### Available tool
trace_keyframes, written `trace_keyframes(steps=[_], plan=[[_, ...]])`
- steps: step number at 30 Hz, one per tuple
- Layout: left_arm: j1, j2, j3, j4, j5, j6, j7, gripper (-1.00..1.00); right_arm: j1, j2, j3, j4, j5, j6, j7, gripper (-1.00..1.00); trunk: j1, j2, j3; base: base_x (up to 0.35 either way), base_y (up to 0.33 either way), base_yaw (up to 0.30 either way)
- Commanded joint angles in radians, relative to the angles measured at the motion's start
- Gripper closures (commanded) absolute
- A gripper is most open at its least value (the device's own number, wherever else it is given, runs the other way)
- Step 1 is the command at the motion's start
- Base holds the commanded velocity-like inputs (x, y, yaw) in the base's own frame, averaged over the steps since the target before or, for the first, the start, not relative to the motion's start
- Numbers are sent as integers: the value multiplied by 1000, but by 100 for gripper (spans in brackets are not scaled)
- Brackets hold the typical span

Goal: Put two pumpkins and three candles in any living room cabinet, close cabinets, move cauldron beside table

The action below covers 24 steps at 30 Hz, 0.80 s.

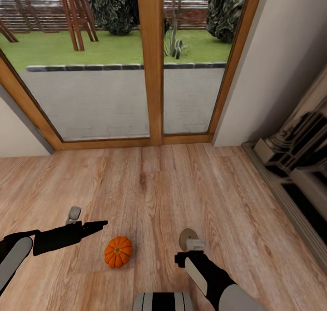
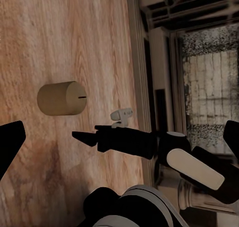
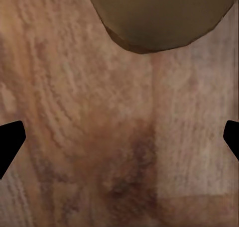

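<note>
An orange ribbed pumpkin (image 1: 118,252) lies on the wooden floor just in front of me. My left gripper (image 1: 97,224) hovers up and to the left of it, open and empty; its dark fingertips (image 2: 11,140) sit at the edges of the left wrist view. A squat taupe candle (image 1: 186,236) stands on the floor to the right of the pumpkin. My right gripper (image 1: 182,257) points down right beside it, open with nothing between its fingers (image 3: 10,142). The candle (image 3: 159,18) lies just past the fingertips. From the left wrist view the candle (image 2: 61,98) and the right gripper (image 2: 82,136) stand close together.
A wood-framed glass door (image 1: 152,74) to the garden closes off the far side. A stone-coloured fireplace surround (image 1: 290,165) runs along the right wall. My base (image 1: 163,302) shows at the bottom edge. Bare wooden floor (image 1: 150,183) lies between me and the door.
</note>
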Motion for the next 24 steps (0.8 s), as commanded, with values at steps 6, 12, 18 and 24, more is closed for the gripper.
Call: trace_keyframes(steps=[6, 12, 18, 24], plan=[[-1, 1, 1, 0, -1, 3, -3, -100, -1, -5, -38, -1, -9, -28, -10, -100, 0, 0, -1, 0, 0, 0], [-1, 0, 1, 0, -1, 3, -3, -100, -1, -23, -72, -1, -7, -51, -11, -100, 0, 0, -1, 32, 0, 0], [-1, 1, 1, 0, -1, 3, -3, -100, -1, -25, -76, -1, -7, -61, -11, -100, 0, 0, -1, 130, 0, 0], [-1, 0, 1, 0, -1, 3, -3, -100, -1, -25, -76, 0, -7, -62, -11, -100, 0, 0, -1, 73, 0, 0]])
